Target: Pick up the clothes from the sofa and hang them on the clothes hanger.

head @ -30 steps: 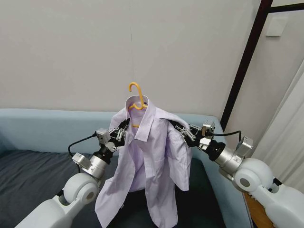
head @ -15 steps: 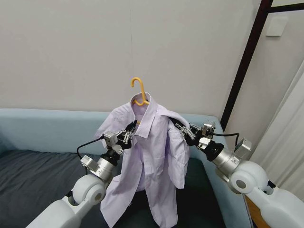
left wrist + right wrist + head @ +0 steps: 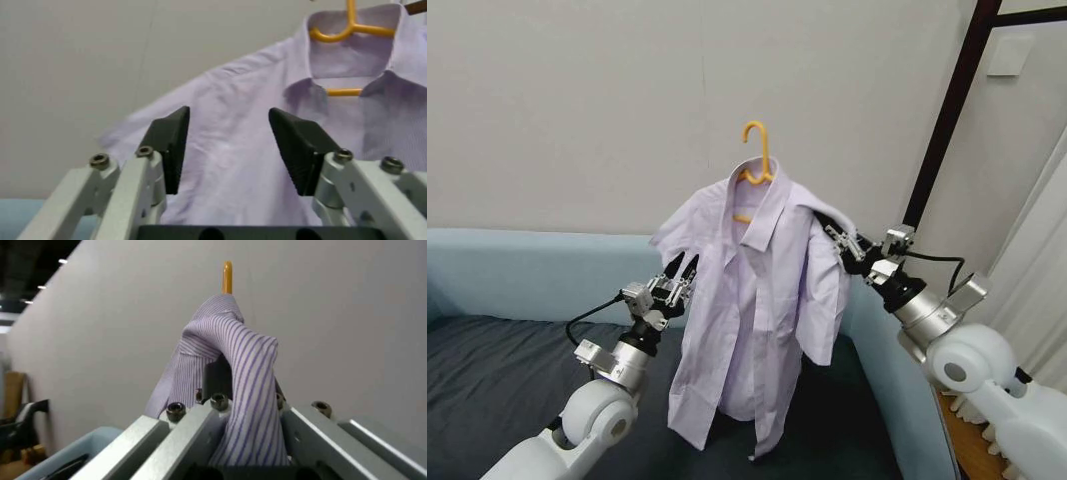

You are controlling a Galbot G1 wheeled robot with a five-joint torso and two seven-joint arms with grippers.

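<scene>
Lilac striped shirt (image 3: 757, 300) draped on a yellow hanger (image 3: 755, 150), held up above the pale blue sofa (image 3: 517, 270) against a plain wall; right gripper (image 3: 845, 243) grasping the shirt at one shoulder; left gripper (image 3: 677, 272) released, just beside the opposite sleeve. Left wrist view: left gripper (image 3: 230, 120) with jaws spread, the shirt (image 3: 373, 115) and hanger (image 3: 350, 31) hanging beyond them. Right wrist view: right gripper (image 3: 233, 410) clenched on a fold of the shirt (image 3: 220, 325); the hanger's hook (image 3: 227, 276) rising above the fabric.
</scene>
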